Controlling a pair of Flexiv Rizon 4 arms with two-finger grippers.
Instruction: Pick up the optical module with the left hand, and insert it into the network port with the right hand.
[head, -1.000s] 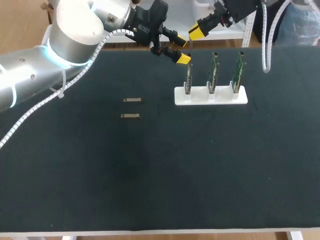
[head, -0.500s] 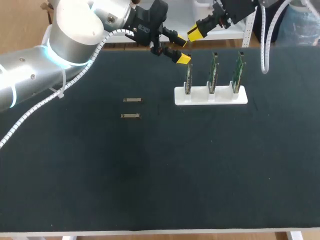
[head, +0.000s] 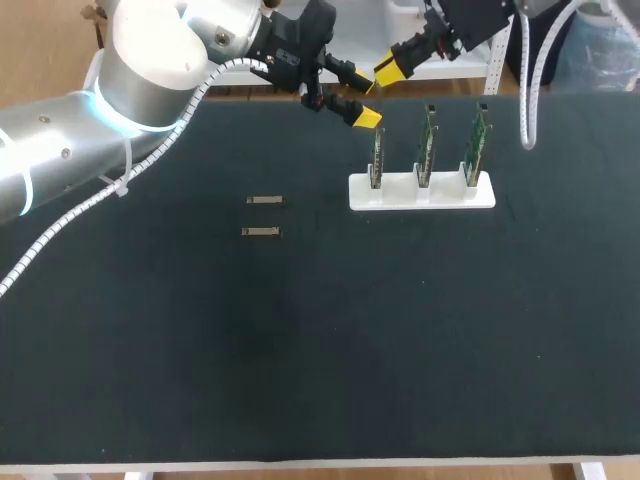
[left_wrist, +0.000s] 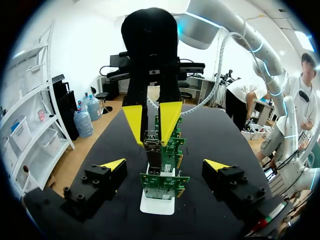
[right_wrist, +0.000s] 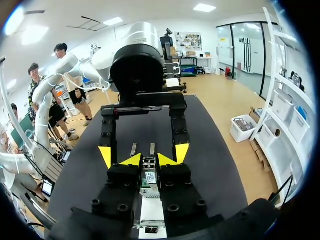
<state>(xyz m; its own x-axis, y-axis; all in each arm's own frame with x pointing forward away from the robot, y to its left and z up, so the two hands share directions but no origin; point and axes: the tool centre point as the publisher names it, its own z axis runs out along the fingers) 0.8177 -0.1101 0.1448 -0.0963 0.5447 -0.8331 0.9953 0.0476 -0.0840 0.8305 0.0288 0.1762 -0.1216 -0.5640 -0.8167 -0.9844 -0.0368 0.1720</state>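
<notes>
**Right gripper holds the module; insertion comes next**

Right gripper (right_wrist: 149, 161) is pinched almost closed on the optical module (left_wrist: 152, 146). Your left gripper (left_wrist: 165, 164) stands spread wide with nothing in it, so I judge the handover finished. On the black table (head: 300, 350), a white holder (head: 420, 192) keeps three green boards upright, and the held module hangs near the end board (left_wrist: 160, 182). Next, you must line the module up with that board's network port and push it straight in. Two spare modules (head: 265, 200) lie well apart from the holder. No print is legible.
</notes>
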